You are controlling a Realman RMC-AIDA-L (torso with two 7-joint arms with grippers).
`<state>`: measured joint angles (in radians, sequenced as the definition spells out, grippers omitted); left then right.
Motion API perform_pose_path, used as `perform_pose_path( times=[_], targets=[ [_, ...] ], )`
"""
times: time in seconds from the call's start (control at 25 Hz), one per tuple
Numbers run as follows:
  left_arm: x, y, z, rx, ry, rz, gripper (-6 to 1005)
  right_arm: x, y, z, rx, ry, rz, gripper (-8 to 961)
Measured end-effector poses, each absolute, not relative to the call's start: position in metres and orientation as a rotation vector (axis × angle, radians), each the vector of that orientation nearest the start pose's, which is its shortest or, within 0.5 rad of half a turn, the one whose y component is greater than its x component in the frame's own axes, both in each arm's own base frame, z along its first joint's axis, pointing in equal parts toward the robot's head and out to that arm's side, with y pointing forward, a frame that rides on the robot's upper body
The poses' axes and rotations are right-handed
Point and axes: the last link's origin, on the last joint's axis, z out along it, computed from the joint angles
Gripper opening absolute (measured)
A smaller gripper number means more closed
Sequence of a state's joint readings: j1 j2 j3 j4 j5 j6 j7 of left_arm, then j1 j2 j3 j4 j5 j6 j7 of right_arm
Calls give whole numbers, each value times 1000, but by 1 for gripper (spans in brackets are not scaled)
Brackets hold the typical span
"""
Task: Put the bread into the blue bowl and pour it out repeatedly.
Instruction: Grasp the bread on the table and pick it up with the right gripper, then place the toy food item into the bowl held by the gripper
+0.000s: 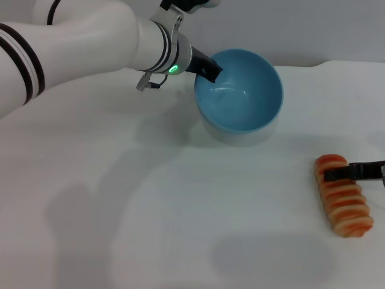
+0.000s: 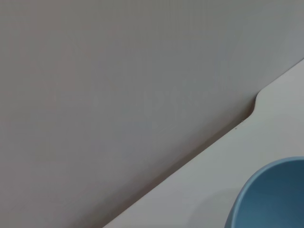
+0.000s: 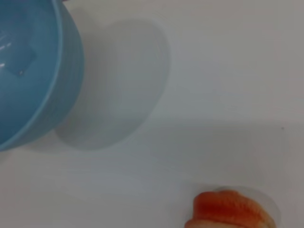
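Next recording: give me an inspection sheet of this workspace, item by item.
Surface: white table, bare apart from the job's things.
Job's things: blue bowl empty, tilted toward the camera; bread lying on the table, striped side up, outside the bowl.
Clutter: nothing seen.
Grippers: left gripper clamped on the bowl's rim; right gripper at the bread's far end.
Cables: short cable hanging at the left wrist.
Surroundings: plain grey wall behind the table.

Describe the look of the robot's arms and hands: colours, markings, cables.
The left arm is glossy white and rounded, with black bands near its upper end and thin dark rings at the wrist, where a green light glows and a thin grey cable loops. The left hand is black. Of the right hand, only slim black fingers show.
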<state>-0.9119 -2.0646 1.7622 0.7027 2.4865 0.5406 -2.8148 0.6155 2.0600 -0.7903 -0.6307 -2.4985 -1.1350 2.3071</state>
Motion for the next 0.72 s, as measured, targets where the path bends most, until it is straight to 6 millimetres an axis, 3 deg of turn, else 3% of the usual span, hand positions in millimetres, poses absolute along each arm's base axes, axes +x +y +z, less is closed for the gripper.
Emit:
perform_pose_path(
  times=[0.52, 0.72],
  targets=[
    [-149, 449, -88, -2315, -698, 85, -1, 311, 366, 3, -2251, 1518, 19, 495],
    [-150, 446, -91, -2327, -703, 102, -1, 289, 372, 20, -2324, 1417, 109, 443]
  ],
)
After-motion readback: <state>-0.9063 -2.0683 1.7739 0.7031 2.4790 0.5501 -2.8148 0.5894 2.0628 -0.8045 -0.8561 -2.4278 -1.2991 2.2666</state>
